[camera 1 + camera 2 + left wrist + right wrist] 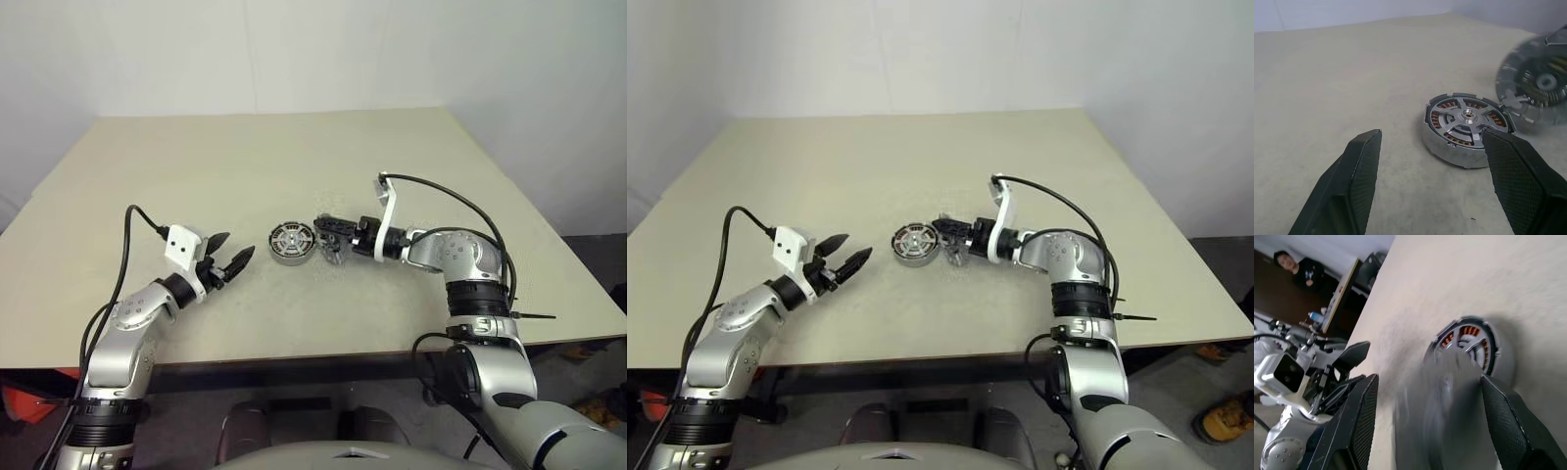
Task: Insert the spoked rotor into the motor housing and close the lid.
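Black, finely textured fingers of the left gripper hang spread apart and empty, level above the surface on the robot's left side of the motor housing, near it but apart from it. That housing is a short round silver-grey metal cylinder lying flat on the pale beige matte surface. Seated in its top is the spoked rotor, a flat grey metal disc with broad spokes round a small shiny hub; copper-orange windings glint through its cutouts. Just beside the housing on the robot's right, the right gripper has let go of a second round metal piece tilted on edge, a blurred silvery disc with a dark middle, its wide-set black fingers open around it. Behind the surface's far edge, in the right wrist view, a person in dark clothing sits.
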Tool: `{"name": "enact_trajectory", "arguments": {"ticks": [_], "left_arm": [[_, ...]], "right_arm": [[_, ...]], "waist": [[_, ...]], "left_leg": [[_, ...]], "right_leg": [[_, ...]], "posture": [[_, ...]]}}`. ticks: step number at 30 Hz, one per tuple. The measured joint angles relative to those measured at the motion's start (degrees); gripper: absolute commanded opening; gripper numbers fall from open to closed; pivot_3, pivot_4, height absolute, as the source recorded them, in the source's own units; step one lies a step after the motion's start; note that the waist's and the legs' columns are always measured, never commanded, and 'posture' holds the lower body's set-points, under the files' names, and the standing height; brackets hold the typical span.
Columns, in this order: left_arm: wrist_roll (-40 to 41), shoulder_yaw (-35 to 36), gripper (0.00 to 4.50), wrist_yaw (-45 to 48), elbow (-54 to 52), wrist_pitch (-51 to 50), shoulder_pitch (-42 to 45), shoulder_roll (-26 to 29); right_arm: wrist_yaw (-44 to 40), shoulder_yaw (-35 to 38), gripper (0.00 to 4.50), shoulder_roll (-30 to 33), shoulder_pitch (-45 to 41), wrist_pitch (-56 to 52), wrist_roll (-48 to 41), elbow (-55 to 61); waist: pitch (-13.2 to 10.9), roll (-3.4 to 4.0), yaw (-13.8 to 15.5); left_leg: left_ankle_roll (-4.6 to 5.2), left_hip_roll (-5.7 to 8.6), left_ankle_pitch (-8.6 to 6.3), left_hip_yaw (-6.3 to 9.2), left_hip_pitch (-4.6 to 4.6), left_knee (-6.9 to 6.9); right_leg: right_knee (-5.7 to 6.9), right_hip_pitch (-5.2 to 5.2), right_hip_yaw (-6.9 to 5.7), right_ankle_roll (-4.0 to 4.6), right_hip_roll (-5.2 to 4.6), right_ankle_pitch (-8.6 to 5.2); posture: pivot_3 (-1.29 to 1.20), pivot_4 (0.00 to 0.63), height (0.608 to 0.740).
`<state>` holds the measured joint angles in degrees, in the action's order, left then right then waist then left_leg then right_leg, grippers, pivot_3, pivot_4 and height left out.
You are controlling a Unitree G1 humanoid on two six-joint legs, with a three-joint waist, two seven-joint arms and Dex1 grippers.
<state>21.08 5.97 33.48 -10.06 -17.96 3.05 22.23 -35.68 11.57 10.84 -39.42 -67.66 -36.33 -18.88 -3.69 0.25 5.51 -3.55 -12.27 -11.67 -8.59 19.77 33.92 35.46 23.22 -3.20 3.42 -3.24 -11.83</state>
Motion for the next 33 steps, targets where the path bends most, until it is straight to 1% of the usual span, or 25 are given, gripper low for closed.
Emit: {"name": "enact_trajectory", "arguments": {"ticks": [14,18,21,23,26,30,33], "left_arm": [[0.0,0.0,3.46,-1.3,-0.6,0.0,-0.8,-0.2],[0.0,-0.2,3.46,-1.5,-1.0,0.0,-0.9,-0.2],[0.0,-0.2,3.46,-1.5,-1.3,0.0,-0.9,-0.2],[0.0,-0.2,3.46,-1.5,-1.4,0.0,-1.0,-0.2],[0.0,-0.2,3.46,-1.5,-1.4,0.0,-1.0,-0.1],[0.0,-0.2,3.46,-1.4,-1.4,0.0,-0.9,-0.1],[0.0,-0.2,3.46,-1.2,-1.3,0.0,-0.8,-0.1]], "right_arm": [[0.8,-2.4,3.68,-5.7,-2.4,1.2,0.0,0.0],[-0.7,-6.0,3.68,-5.4,-1.9,3.5,0.7,2.6],[-3.6,-9.8,3.68,-3.2,-0.4,8.5,2.8,4.9],[-6.8,-12.9,3.68,-0.7,0.8,13.7,5.1,5.7],[-12.1,-16.8,3.68,3.5,1.9,25.7,10.3,6.0],[-19.7,-19.1,3.68,6.0,3.9,41.4,14.9,5.3],[-24.2,-19.1,3.68,6.9,4.4,47.2,15.6,1.8]], "waist": [[0.0,0.00,0.0],[0.0,0.00,0.0],[0.0,-0.01,0.1],[0.0,-0.01,0.1],[0.0,-0.01,0.0],[0.0,-0.02,0.0],[0.0,-0.02,-0.1]], "left_leg": [[0.00,-0.01,0.00,0.01,-0.03,-0.01],[0.00,-0.01,0.00,0.01,-0.03,-0.01],[0.00,0.00,0.00,0.01,-0.02,0.00],[0.01,0.00,0.00,0.01,0.00,0.01],[0.01,-0.01,-0.01,0.01,0.05,0.01],[0.07,-0.02,-0.04,0.00,0.08,0.01],[0.29,-0.02,-0.17,0.00,0.10,0.07]], "right_leg": [[0.00,0.01,0.00,0.00,0.00,0.00],[-0.01,0.02,0.00,0.00,0.00,0.00],[-0.02,0.01,0.00,-0.01,-0.02,0.00],[-0.02,0.01,0.00,-0.02,-0.02,0.00],[-0.02,0.01,0.00,-0.03,-0.01,-0.01],[-0.03,0.01,0.00,-0.03,0.00,-0.01],[-0.02,0.01,0.00,-0.01,-0.01,0.00]], "posture": [[0.00,0.000,0.740],[0.00,0.000,0.740],[0.00,0.000,0.740],[0.00,0.000,0.740],[0.00,0.000,0.740],[0.00,0.000,0.740],[0.00,0.000,0.740]]}}
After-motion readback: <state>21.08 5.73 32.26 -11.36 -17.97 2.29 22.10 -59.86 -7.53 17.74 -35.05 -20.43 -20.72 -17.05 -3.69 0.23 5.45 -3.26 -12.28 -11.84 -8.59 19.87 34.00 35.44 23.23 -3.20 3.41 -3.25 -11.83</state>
